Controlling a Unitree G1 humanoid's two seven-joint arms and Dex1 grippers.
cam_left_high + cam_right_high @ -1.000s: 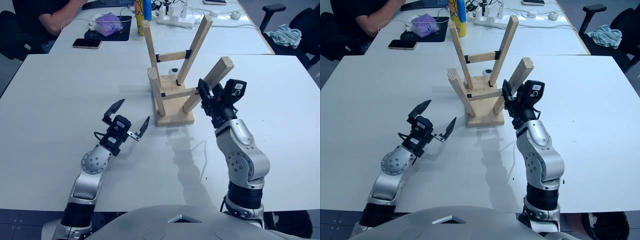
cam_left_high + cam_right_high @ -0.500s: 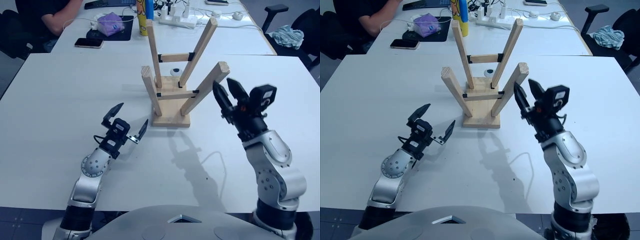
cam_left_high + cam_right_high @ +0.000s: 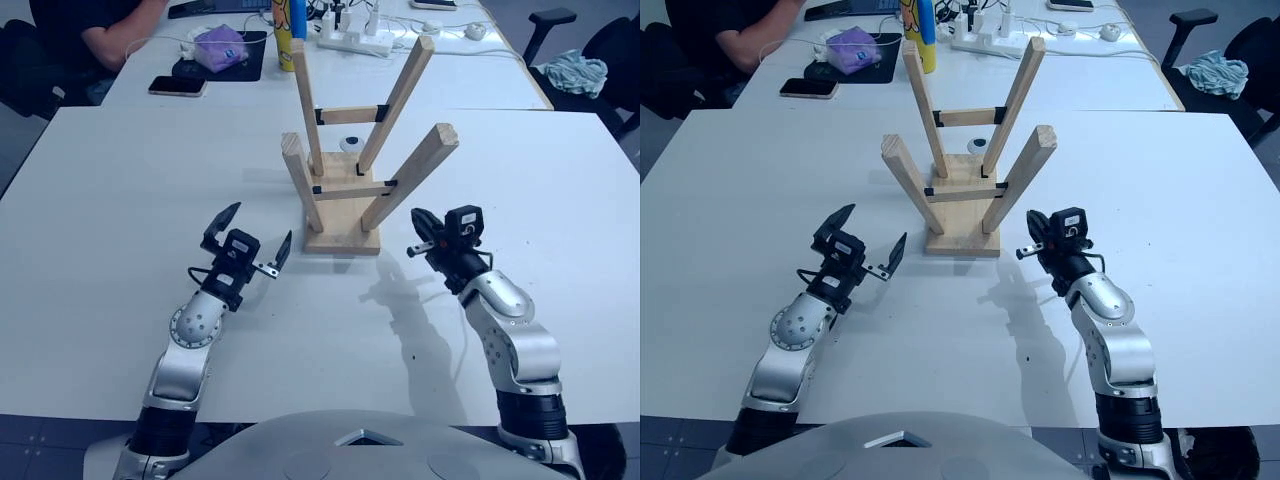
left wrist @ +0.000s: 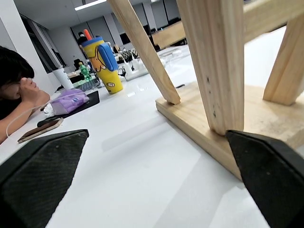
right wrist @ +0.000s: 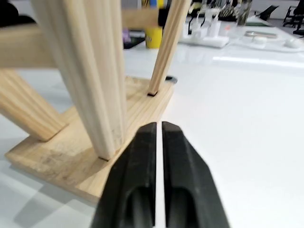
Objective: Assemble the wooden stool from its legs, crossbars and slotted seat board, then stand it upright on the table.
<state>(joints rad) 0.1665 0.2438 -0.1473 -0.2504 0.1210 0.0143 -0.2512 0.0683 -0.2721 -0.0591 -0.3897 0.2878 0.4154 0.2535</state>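
Stool [image 3: 352, 189] inverted, just ahead of right claw [image 5: 156, 127]

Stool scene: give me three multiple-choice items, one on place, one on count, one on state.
1. Where is the right gripper?
A. clamped on a leg
B. beside the stool's seat board, apart from it
C. above the leg tops

2. How many legs stand up from the seat board?
A. two
B. three
C. four

3. How do the left gripper's jaws stand?
A. open, empty
B. shut on a crossbar
C. shut, empty

Key: 1 B, bare table shows between it and the board. 2 C, four leg tops show in the eye views. 3 A, the jaws are spread with nothing between them.
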